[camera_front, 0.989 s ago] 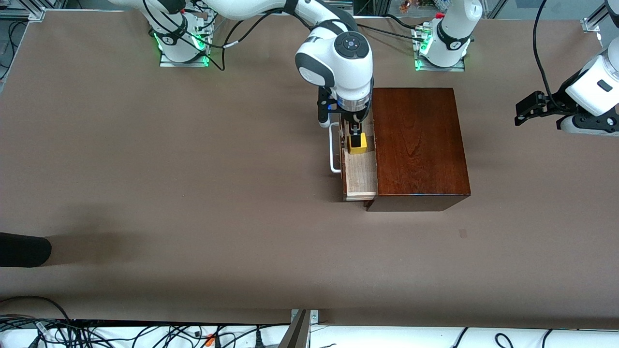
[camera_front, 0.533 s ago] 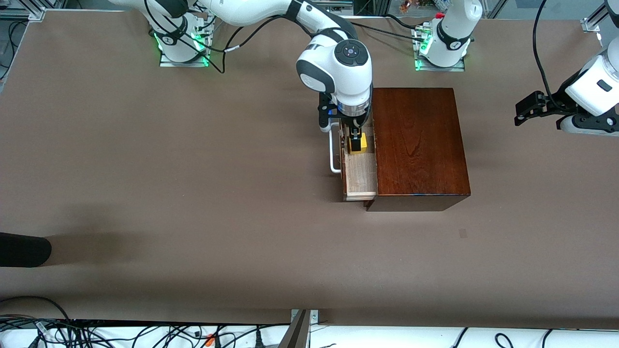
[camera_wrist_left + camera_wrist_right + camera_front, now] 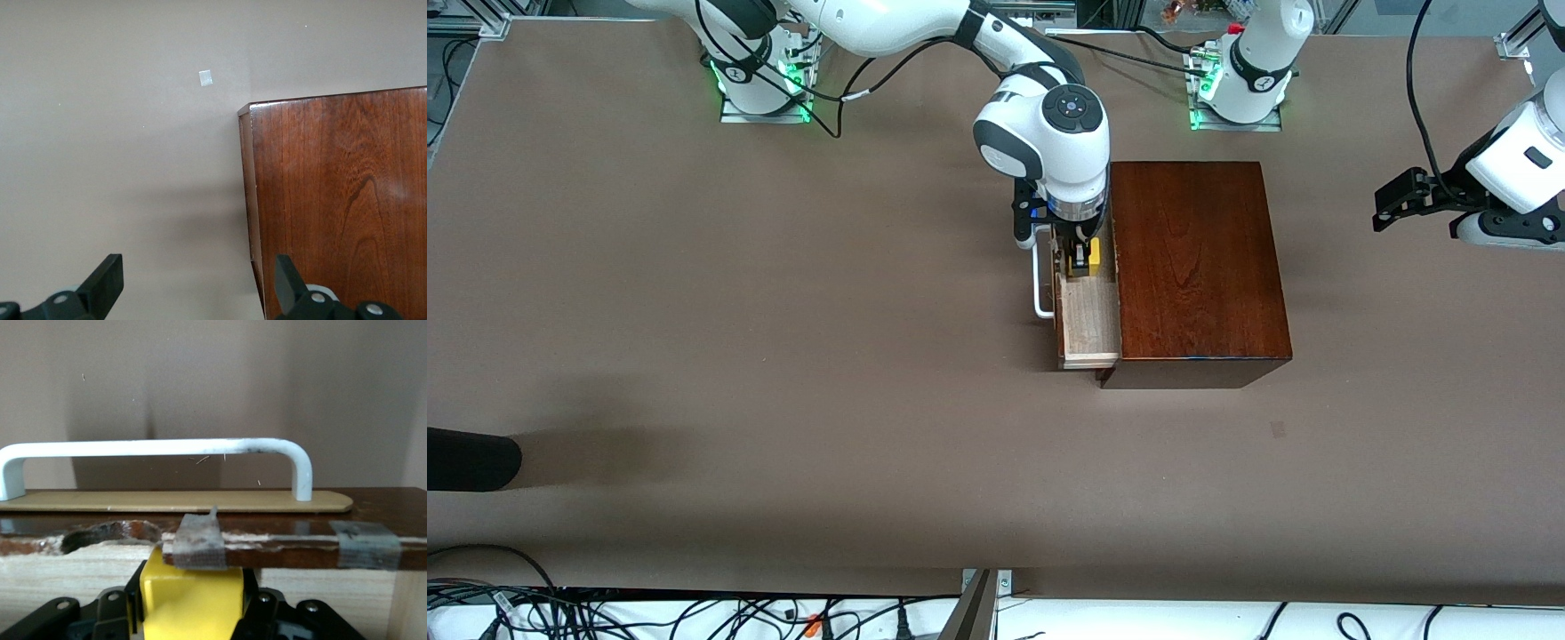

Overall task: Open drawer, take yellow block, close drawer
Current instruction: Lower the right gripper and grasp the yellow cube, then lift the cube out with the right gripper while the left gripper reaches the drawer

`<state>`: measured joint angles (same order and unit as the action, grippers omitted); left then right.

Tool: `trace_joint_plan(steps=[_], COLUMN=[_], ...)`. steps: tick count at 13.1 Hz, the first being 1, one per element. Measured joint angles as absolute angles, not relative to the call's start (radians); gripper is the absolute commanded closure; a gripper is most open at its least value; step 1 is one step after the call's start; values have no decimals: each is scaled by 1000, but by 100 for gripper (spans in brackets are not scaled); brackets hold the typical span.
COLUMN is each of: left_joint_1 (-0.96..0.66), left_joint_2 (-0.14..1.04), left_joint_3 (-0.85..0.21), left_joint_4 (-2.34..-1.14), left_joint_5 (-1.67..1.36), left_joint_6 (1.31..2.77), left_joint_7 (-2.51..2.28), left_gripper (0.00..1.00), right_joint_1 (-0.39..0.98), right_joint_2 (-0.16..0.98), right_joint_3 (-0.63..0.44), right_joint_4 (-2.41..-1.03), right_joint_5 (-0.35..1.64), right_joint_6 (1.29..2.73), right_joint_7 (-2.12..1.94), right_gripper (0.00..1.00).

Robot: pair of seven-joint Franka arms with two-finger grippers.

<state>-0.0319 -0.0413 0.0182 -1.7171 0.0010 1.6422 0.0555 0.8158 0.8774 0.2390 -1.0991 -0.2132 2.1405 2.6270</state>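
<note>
The dark mahogany box [image 3: 1196, 267] stands mid-table with its drawer [image 3: 1089, 320] pulled out toward the right arm's end, its white bar handle [image 3: 1039, 280] beside it. My right gripper [image 3: 1083, 258] is down inside the drawer, shut on the yellow block [image 3: 1089, 258]. In the right wrist view the yellow block [image 3: 192, 600] sits between the black fingers [image 3: 107, 613], with the drawer front and the handle [image 3: 157, 450] just past it. My left gripper [image 3: 1396, 200] waits open in the air at the left arm's end of the table; its wrist view shows the box's corner [image 3: 340, 200].
A black object [image 3: 471, 458] lies at the table edge at the right arm's end. A small pale tape square [image 3: 1278, 429] is on the table nearer the camera than the box. Grey tape patches [image 3: 368, 543] sit on the drawer front's top edge.
My right gripper has moved down at the yellow block in the drawer. The left arm has not moved.
</note>
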Motion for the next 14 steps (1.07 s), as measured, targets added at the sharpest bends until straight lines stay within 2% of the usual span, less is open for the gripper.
trace_joint_plan(steps=[3, 8, 9, 12, 14], left_joint_1=[-32, -32, -31, -32, -34], left_joint_2=[-41, -41, -41, -41, -41], left_joint_3=[18, 18, 18, 14, -3], left_joint_4=[-1717, -1717, -1716, -1716, -1713], left_joint_5=[1, 1, 1, 1, 0], left_joint_6=[1642, 1638, 1637, 1631, 1607], left_joint_7=[55, 55, 55, 56, 60], left_gripper=[0, 0, 0, 0, 0], right_joint_1=[816, 816, 814, 781, 706], right_joint_2=[874, 801, 774, 692, 656], right_joint_3=[239, 249, 249, 244, 238], right_joint_4=[-1077, -957, -946, -942, -945], right_joint_5=[-213, -209, -208, -207, -206], right_joint_6=[2104, 1903, 1866, 1701, 1570], right_joint_7=[2627, 2626, 2604, 2361, 2089], right_gripper=[82, 82, 88, 95, 96])
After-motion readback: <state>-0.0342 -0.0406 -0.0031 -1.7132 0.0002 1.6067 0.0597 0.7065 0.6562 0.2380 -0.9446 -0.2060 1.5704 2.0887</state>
